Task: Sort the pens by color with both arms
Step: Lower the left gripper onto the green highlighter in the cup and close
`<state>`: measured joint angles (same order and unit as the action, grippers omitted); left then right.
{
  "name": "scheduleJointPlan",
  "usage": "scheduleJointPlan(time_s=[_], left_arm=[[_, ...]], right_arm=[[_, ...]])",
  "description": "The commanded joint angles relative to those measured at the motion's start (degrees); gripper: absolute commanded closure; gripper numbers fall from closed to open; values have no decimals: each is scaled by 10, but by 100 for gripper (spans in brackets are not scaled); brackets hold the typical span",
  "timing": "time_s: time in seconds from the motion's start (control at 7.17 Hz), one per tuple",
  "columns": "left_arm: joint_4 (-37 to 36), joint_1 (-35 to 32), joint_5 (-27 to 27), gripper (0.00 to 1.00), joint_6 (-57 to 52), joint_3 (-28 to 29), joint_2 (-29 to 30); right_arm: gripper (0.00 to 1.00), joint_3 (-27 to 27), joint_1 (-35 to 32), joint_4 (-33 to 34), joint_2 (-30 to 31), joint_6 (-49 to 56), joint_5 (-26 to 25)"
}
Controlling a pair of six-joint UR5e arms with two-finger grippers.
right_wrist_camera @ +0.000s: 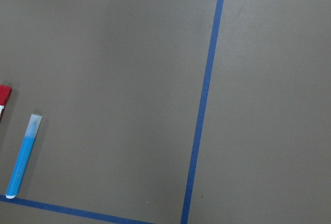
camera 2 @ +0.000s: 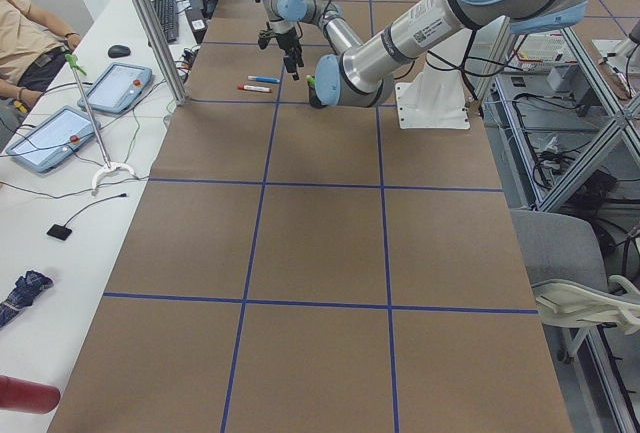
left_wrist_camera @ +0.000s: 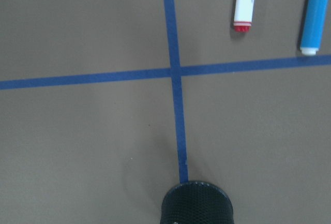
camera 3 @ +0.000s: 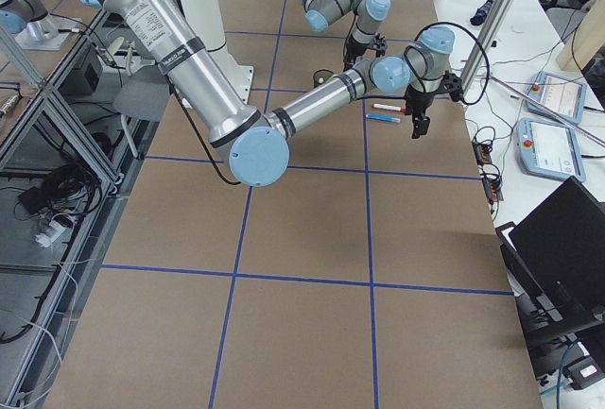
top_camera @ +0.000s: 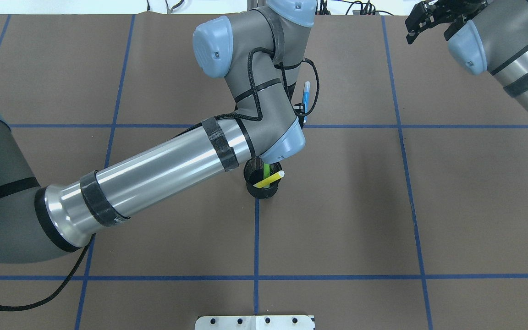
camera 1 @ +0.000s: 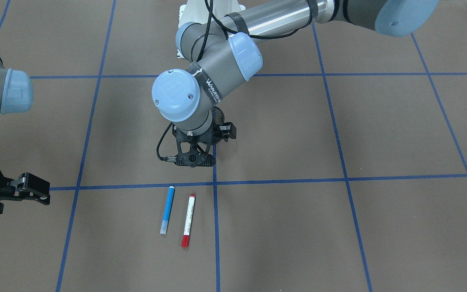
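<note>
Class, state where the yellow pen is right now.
In the overhead view, the yellow pen leans inside the black mesh cup near the table's centre, beside the green pen.

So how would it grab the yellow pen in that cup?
Probably pinch the yellow pen by its pale upper end, from above: it leans in the black mesh cup with only that end poking past the rim, the green pen close beside it.
</note>
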<state>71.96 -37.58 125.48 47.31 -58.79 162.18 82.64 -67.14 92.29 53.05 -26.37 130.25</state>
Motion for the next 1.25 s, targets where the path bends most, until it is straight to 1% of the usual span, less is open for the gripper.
scheduleJointPlan(time_s=[0.0, 0.14, 0.28, 0.98, 1.12], left_arm=[[-4, -1, 25, 4, -6, 3, 2], [-4, -1, 25, 10, -6, 3, 2], [-4, -1, 26, 14, -7, 8, 2], [-2, 1, 27, 23, -7, 12, 0], [-1, 1, 27, 23, -7, 14, -1]], right_arm=[[1, 5, -1, 0, 5, 0, 0], [1, 5, -1, 0, 5, 0, 0], [1, 5, -1, 0, 5, 0, 0], [1, 4, 1, -1, 5, 0, -3], [1, 4, 1, -1, 5, 0, -3]])
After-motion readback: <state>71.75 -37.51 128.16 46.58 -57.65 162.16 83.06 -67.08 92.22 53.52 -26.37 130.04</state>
